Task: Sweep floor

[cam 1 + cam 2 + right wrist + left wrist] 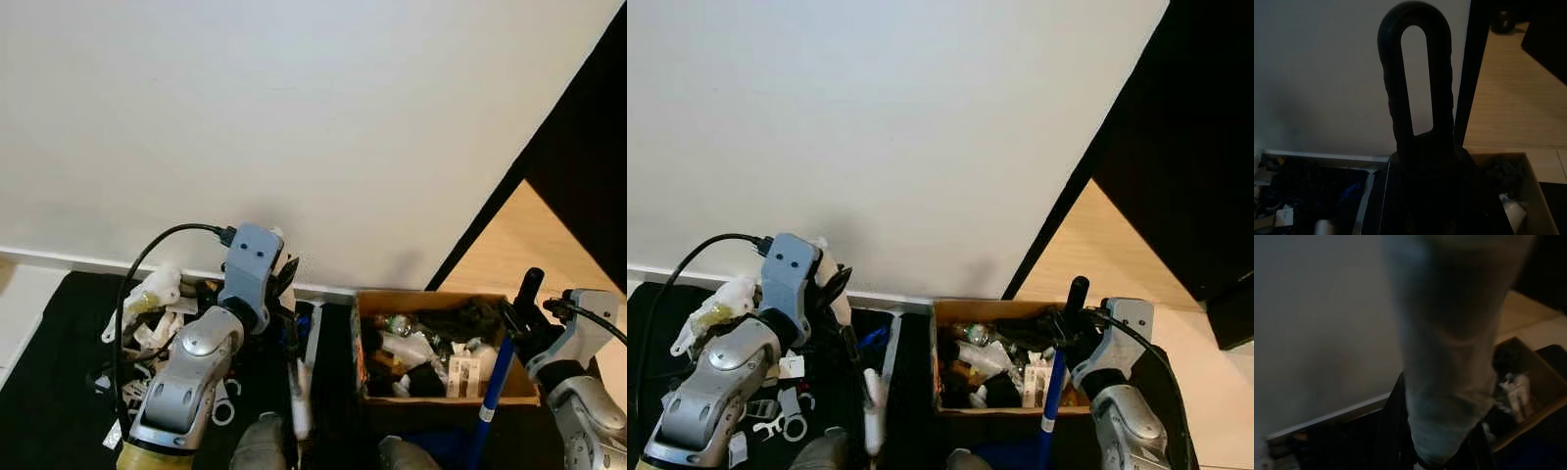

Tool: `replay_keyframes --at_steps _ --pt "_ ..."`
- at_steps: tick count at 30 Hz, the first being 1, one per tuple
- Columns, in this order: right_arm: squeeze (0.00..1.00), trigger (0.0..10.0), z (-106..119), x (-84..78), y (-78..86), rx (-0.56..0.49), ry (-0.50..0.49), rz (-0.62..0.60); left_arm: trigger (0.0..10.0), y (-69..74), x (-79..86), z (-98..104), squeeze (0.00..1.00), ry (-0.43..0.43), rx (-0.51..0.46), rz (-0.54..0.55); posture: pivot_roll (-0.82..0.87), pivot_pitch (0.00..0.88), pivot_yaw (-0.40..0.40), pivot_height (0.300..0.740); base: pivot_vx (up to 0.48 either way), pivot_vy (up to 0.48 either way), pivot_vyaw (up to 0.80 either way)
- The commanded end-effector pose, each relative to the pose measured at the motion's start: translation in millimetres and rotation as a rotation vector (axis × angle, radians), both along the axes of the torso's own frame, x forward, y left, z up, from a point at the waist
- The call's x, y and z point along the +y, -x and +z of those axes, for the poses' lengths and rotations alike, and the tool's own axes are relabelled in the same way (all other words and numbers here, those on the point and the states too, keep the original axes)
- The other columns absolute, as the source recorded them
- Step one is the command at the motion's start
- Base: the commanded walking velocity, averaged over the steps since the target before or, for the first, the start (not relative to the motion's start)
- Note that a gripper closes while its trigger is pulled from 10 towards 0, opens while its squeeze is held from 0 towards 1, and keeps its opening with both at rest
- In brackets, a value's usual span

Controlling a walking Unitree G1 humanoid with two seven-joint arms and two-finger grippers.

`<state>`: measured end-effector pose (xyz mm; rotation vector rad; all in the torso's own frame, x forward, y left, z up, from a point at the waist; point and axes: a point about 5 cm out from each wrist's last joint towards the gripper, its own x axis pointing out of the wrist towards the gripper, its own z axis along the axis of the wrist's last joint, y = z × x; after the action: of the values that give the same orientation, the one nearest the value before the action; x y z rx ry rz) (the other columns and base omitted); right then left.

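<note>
**Both arms up by the cardboard box, each on a handle**

Using the cardboard box as the anchor here. Open-topped, stuffed with mixed junk, sitting on the dark mat right against the white wall.

Right gripper just past the box's right-hand end, clamped round the broom handle. Blue shaft running down across the box's front right corner, black looped grip sticking up above the fingers; right wrist view looks straight up along that loop, with the box interior peeking in at the lower corner. Fingers pinching the handle, pressed tight to it.

Left gripper off the box's left end, near the wall's baseboard. Pale stick-like handle dropping down from it, just left of the box's left wall. Left wrist view dark and blurry, a fat pale shaft running right through the middle, box off to one side behind it. Fingers look wrapped around that pale handle, but can't tell the exact grip.

Further left of the box, beyond the left arm: a heap of white scraps and bits scattered over the mat. Wooden floor showing past the box's far right corner, beside a dark panel.
</note>
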<state>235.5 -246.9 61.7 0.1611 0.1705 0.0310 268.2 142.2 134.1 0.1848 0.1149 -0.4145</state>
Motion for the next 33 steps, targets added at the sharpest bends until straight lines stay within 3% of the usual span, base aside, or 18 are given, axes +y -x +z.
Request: replay_keyframes --at_steps 1,4,8,9,10,11,17,21,25,30,33 --pt "0.00 10.0 -15.8 12.0 2.7 0.036 -0.155 -0.023 10.0 0.2 3.8 -1.6 0.00 -0.015 -0.006 0.016 0.11 0.145 0.036 0.740 0.000 0.000 0.00" --pt "0.00 10.0 -18.2 7.5 4.2 0.055 -0.127 -0.041 10.0 -0.4 4.5 -3.3 0.00 -0.028 -0.002 0.025 0.11 0.144 0.037 0.740 0.000 0.000 0.00" --pt "0.00 10.0 -29.3 -10.3 12.2 0.171 -0.054 -0.098 10.0 -1.0 6.5 -6.2 0.00 -0.041 0.005 0.037 0.10 0.142 0.041 0.740 0.000 0.000 0.00" --pt "0.00 10.0 -30.3 -24.0 17.6 0.187 -0.051 -0.168 10.0 -1.8 7.9 -7.5 0.00 -0.044 0.009 0.044 0.10 0.142 0.039 0.740 0.000 0.000 0.00" --pt "0.00 10.0 -30.3 -24.0 17.6 0.187 -0.051 -0.168 10.0 -1.8 7.9 -7.5 0.00 -0.044 0.009 0.044 0.10 0.142 0.039 0.740 0.000 0.000 0.00" --pt "0.00 10.0 -32.4 -36.4 23.2 0.223 -0.041 -0.242 10.0 -2.8 9.4 -8.4 0.00 -0.046 0.011 0.047 0.08 0.144 0.040 0.740 0.000 0.000 0.00" --pt "0.00 10.0 -32.1 -61.7 35.7 0.291 0.011 -0.420 10.0 -6.1 13.5 -9.6 0.00 -0.059 0.014 0.056 0.08 0.145 0.041 0.740 0.000 0.000 0.00" --pt "0.00 10.0 -14.3 -103.9 56.8 0.307 0.045 -0.745 10.0 -10.5 18.5 -10.6 0.00 -0.074 0.015 0.076 0.06 0.144 0.047 0.740 0.000 0.000 0.00" --pt "0.00 10.0 -1.2 -119.4 64.7 0.305 0.120 -0.845 10.0 -11.3 19.7 -11.5 0.00 -0.076 0.017 0.078 0.06 0.146 0.050 0.740 0.000 0.000 0.00" --pt "0.00 10.0 45.1 -150.6 73.2 0.202 0.180 -1.070 10.0 -13.4 19.5 -13.2 0.00 -0.077 0.023 0.074 0.05 0.148 0.059 0.740 0.000 0.000 0.00" --pt "0.00 10.0 57.5 -156.2 72.4 0.164 0.180 -1.110 10.0 -13.6 19.6 -13.5 0.00 -0.078 0.024 0.073 0.05 0.149 0.062 0.740 0.000 0.000 0.00"
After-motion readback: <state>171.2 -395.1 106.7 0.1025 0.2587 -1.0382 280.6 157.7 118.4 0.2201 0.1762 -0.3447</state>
